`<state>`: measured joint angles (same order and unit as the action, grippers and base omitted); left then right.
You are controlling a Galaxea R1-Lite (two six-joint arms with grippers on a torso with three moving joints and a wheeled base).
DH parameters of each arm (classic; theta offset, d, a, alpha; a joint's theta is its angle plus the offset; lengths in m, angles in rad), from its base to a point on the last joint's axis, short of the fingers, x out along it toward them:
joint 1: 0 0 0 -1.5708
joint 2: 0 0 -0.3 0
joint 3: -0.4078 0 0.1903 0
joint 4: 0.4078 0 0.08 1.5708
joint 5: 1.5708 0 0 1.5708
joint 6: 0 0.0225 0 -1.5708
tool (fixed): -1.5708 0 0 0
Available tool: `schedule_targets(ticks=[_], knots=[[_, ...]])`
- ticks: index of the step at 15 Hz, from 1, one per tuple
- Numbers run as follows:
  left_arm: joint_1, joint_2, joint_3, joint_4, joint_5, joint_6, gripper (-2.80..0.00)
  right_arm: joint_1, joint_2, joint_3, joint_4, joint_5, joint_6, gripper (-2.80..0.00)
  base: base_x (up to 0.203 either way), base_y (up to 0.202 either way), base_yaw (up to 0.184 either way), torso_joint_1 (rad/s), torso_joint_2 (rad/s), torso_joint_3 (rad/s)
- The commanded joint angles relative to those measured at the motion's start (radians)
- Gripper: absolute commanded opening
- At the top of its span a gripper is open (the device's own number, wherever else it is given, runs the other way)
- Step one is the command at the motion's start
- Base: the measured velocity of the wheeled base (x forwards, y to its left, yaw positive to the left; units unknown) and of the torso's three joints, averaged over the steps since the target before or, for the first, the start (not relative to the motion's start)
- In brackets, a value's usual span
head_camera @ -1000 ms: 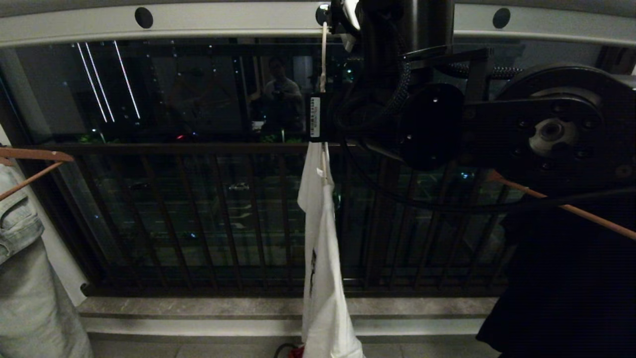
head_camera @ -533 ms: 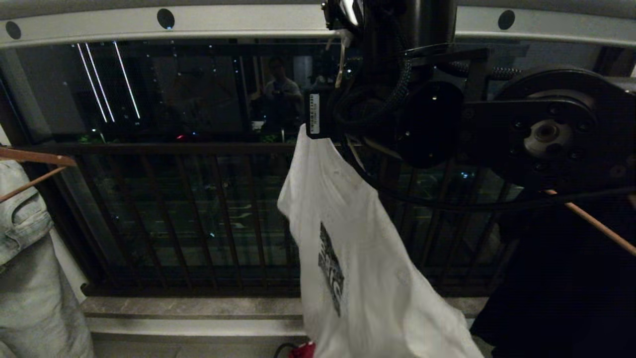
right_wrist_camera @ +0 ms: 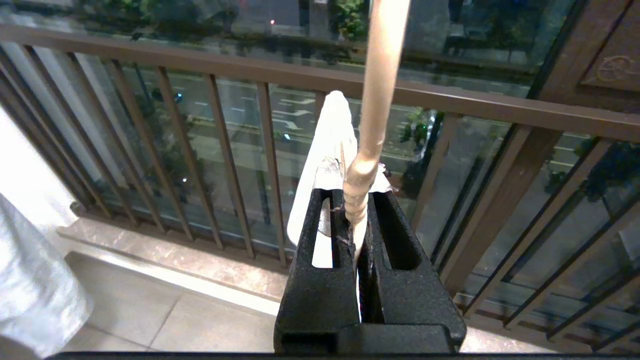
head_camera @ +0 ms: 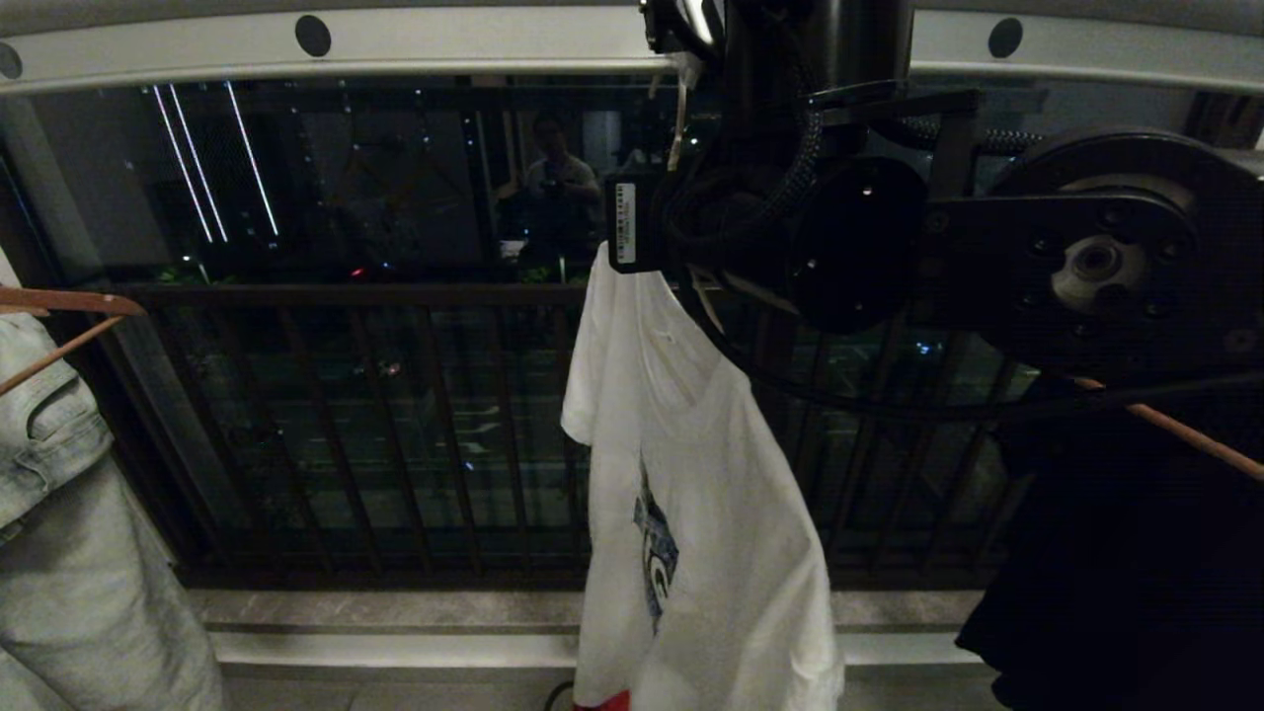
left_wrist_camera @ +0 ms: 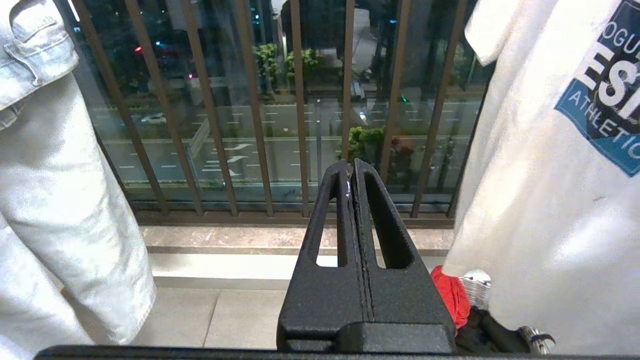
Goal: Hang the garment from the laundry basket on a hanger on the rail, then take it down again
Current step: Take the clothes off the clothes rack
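Note:
The white garment (head_camera: 691, 474) hangs on the thin white hanger (head_camera: 678, 128) just under the pale rail (head_camera: 474, 44), its blue graphic partly turned toward me. My right gripper (right_wrist_camera: 356, 195) is shut on the hanger's twisted neck (right_wrist_camera: 372, 100), with the garment's shoulder (right_wrist_camera: 325, 165) just beyond the fingers. In the head view the right arm hides the hanger's hook. My left gripper (left_wrist_camera: 350, 167) is shut and empty, low beside the garment (left_wrist_camera: 550, 175). What looks like the laundry basket's pale rim (left_wrist_camera: 475, 287) peeks out below the hem.
A pale denim piece (head_camera: 59, 474) hangs on a brown wooden hanger at the left. A black garment (head_camera: 1136, 553) hangs on another at the right. The dark balcony railing (head_camera: 395, 296) and a stone ledge (head_camera: 395, 607) lie ahead. A red cloth (left_wrist_camera: 452, 295) lies by the basket.
My right gripper has closed on the hanger's neck. The garment has turned from edge-on to show its front and swung to the right. The hanger's neck now sits further right under the rail.

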<state>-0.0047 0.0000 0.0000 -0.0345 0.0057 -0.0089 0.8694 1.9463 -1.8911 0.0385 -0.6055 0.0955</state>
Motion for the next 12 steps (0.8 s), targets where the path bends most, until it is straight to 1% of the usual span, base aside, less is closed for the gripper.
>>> schedule_targets(ticks=[1,5,10,12], knots=[[0.000,0.002,0.009,-0.001,0.000,0.000,-2.80,0.000,-0.014,0.002,0.000,-0.005,0.000,-2.80,0.000,0.000,0.000,0.000,0.00,0.000],[0.000,0.002,0.008,-0.001,0.000,0.000,-2.80,0.010,-0.031,0.004,0.000,-0.007,-0.003,-2.80,0.000,0.000,0.000,0.000,0.00,0.000],[0.000,0.002,0.009,-0.001,0.000,0.000,-2.80,0.047,-0.059,0.007,0.001,-0.011,-0.016,-2.80,0.000,0.000,0.000,0.000,0.00,0.000],[0.000,0.002,0.008,-0.001,0.000,0.000,-2.80,0.071,-0.074,0.017,0.001,-0.036,-0.020,-2.80,0.000,0.000,0.000,0.000,0.00,0.000]])
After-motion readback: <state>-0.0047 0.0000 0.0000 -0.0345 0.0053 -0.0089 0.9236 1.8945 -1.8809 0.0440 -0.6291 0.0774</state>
